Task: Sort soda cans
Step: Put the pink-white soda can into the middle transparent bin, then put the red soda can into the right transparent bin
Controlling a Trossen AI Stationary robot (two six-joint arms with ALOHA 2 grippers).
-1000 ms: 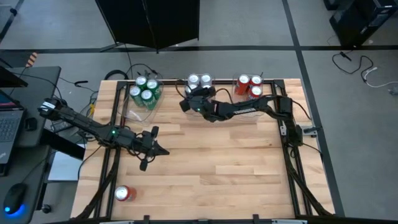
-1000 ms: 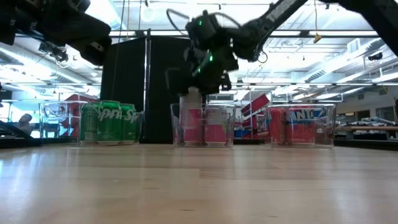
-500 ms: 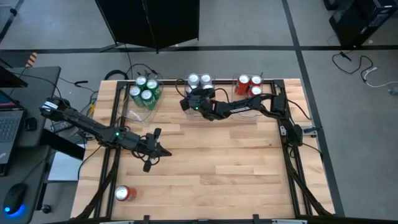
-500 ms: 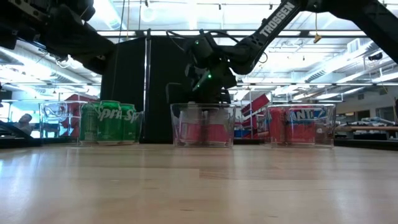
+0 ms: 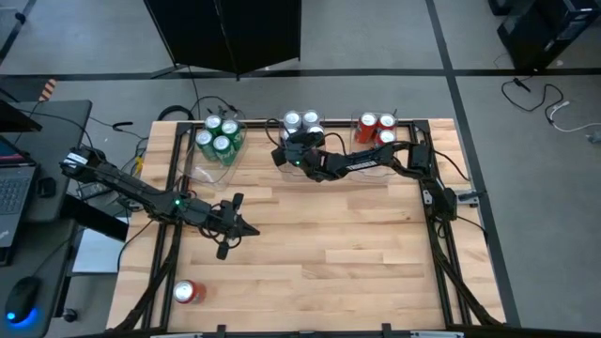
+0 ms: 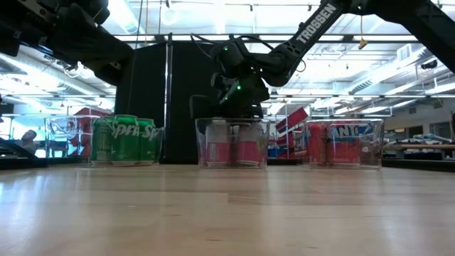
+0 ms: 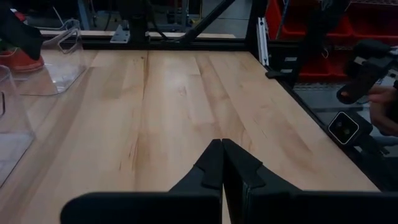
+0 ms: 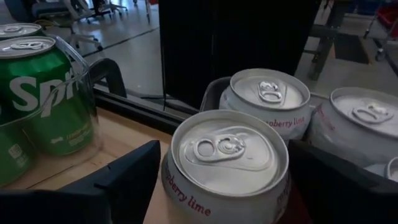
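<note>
Three clear bins stand along the table's far edge. The left bin holds several green cans [image 5: 217, 139], the right bin red cans [image 5: 377, 130]. My right gripper [image 5: 290, 150] hangs over the middle bin [image 6: 201, 146], open, one finger on either side of a silver-white can [image 8: 227, 155]. That can stands upright in the bin beside three more silver-white cans [image 8: 267, 93]. One red can [image 5: 186, 293] sits alone near the table's near left corner. My left gripper [image 7: 222, 168] is shut and holds nothing, hovering over bare wood left of the table's middle. My right gripper has a finger [image 8: 130, 180] on each side of the silver-white can's wall, just below its top rim, coming in almost level from the table's near right. The can stands upright in the bin. I cannot tell whether the fingers touch it.
Bare wooden tabletop [image 5: 347, 244] stretches across the middle and right. A black frame [image 5: 439, 235] runs along the table's sides. A laptop and a mouse [image 5: 21, 300] lie off the table's left edge.
My right gripper has gone down toward the middle bin, carrying the silver-white can. The can was held above the bin's rim a second ago. It now stands inside the bin.
</note>
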